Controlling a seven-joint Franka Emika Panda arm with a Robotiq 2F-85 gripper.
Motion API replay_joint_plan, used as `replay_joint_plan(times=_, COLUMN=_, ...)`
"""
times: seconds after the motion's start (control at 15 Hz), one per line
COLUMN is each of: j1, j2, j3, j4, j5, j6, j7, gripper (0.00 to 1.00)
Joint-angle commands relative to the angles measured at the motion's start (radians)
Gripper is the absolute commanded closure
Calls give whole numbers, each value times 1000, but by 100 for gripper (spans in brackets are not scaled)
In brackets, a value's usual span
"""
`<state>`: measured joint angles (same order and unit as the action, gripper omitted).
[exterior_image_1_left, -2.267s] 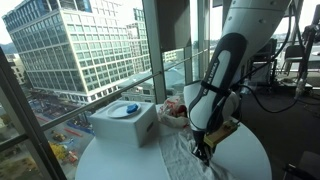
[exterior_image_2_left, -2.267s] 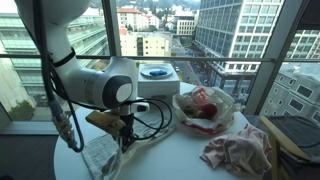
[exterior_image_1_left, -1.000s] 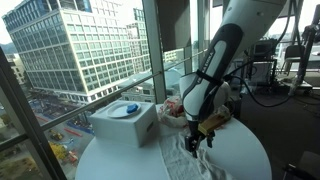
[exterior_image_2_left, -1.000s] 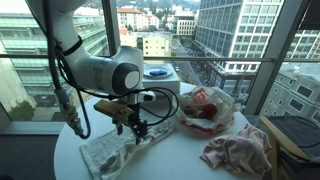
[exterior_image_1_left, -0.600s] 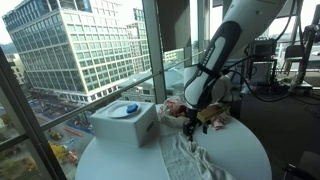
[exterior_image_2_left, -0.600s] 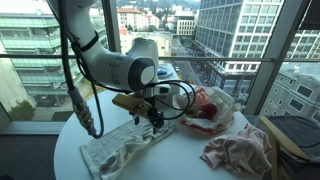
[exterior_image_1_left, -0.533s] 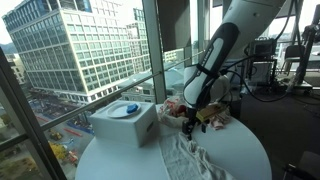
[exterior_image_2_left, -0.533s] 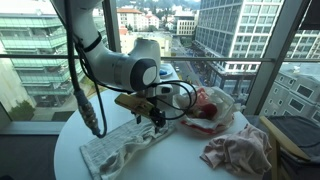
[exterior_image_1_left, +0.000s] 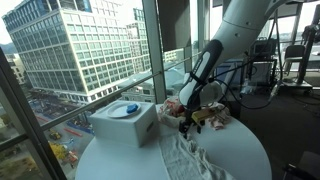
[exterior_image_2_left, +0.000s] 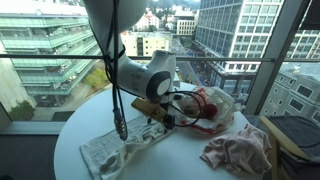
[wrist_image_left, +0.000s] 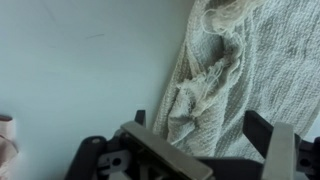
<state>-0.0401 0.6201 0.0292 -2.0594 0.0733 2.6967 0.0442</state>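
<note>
Hovering over the round tabletop (exterior_image_2_left: 185, 165), the gripper (exterior_image_2_left: 168, 121) has its jaws spread wide and nothing between them. It is not touching anything. Below it lies a crumpled grey towel (exterior_image_2_left: 120, 152), stretched in a long strip across the tabletop. The gripper hangs above the end of that strip that points toward the clear plastic bag with something red in it.

In the wrist view the towel (wrist_image_left: 232, 70) fills the right side, bunched into a ridge, with bare tabletop (wrist_image_left: 80, 60) to the left. The two fingers (wrist_image_left: 262, 130) frame the lower edge with only air in the gap.

To my eye, the step in hand is a free-moving one. The arm is up off the cloth, between grasps, with the towel flat on the tabletop and the bag just beside its near end.

If the towel is to be picked up from here, the gripper must drop straight down over that raised fold. The jaws should straddle it, pinching fabric rather than scraping the tabletop, and close only once the cloth sits between the pads. If the bag's contents are wanted instead, the arm needs a short sideways shift and care with the soft plastic.

Well apart are a white box (exterior_image_1_left: 125, 123) with a small blue thing (exterior_image_1_left: 130, 108) on top, and a loose pinkish cloth (exterior_image_2_left: 235, 150) by the table's edge.
</note>
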Motion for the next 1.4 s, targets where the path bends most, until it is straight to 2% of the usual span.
replay_joint_plan(times=0.0, j1=-21, j2=106, j3=13, j4=124, j5=19, j6=-34, j7=-28, gripper=0)
replay_joint_plan(times=0.47, j1=-76, j2=225, j3=51, j4=274, j5=36, j6=-83, j7=-74, gripper=0)
replay_joint_plan(times=0.53, j1=-81, j2=237, j3=51, j4=289, j5=37, j6=-91, j7=-74, gripper=3)
replay_joint_plan(times=0.6, j1=-86, j2=247, j3=51, j4=302, j5=39, j6=-100, j7=-77, gripper=27)
replay_joint_plan(times=0.73, j1=-100, j2=262, j3=58, j4=321, j5=45, j6=-116, j7=-90, gripper=29)
replay_joint_plan(times=0.8, j1=-108, j2=264, j3=63, j4=326, j5=49, j6=-126, j7=-97, gripper=36)
replay_joint_plan(times=1.13, j1=-144, j2=239, j3=83, j4=311, j5=76, j6=-195, j7=-142, gripper=75)
replay_joint_plan(times=1.33, j1=-89, j2=222, j3=13, j4=311, j5=52, j6=-254, j7=-43, gripper=97)
